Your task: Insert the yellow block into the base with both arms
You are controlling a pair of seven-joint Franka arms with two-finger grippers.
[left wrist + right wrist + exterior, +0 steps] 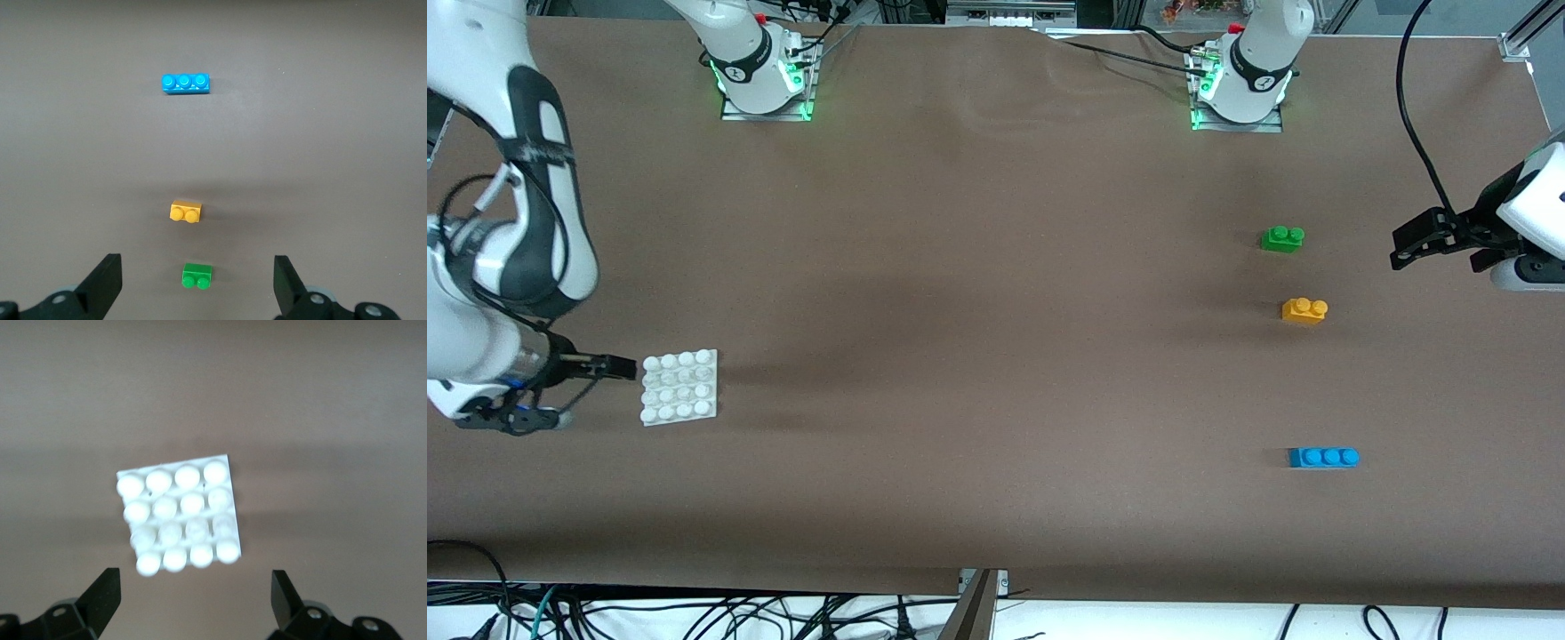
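Observation:
The yellow block (1304, 309) lies on the brown table toward the left arm's end, studs up; it also shows in the left wrist view (186, 211). The white base (679, 387) lies flat toward the right arm's end and shows in the middle of the right wrist view (179, 517). My left gripper (1436, 253) is open and empty over the table's end, apart from the bricks; its fingers frame the view (197, 259). My right gripper (569, 391) is open and empty, well above the table beside the base and apart from it (194, 581).
A green two-stud brick (1282, 238) lies farther from the front camera than the yellow block (197, 275). A blue three-stud brick (1323, 457) lies nearer to it (185, 83). Cables hang along the table's front edge.

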